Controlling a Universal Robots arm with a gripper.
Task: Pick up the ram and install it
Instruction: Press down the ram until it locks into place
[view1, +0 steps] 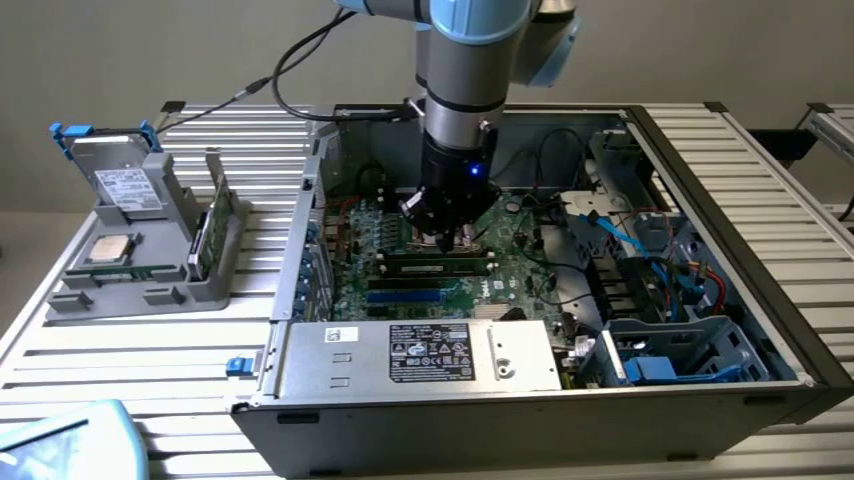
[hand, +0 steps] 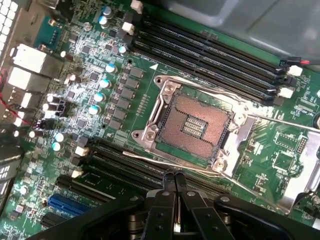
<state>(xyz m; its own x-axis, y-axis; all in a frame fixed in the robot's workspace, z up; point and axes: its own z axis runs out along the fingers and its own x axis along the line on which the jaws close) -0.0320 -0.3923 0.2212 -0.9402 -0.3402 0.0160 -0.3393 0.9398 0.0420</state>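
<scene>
Metal power supply (view1: 427, 355) with a white and black label sits at the lower middle of the exterior view, at the front edge of the open computer case (view1: 747, 300), which stands on the slatted bench (view1: 80, 350). Behind it lies the green motherboard (view1: 521, 245). At the middle of the frame the ram (view1: 434, 266), a long green stick with dark chips, lies along the black slots, directly under the gripper (view1: 447, 238). I cannot tell if the tips touch it. In the wrist view the jaws of the gripper (hand: 175, 179) are pressed together with nothing between them, just beside the empty CPU socket (hand: 192, 120). At the left of the exterior view a grey holder (view1: 134, 290) carries a square silver chip (view1: 110, 250).
</scene>
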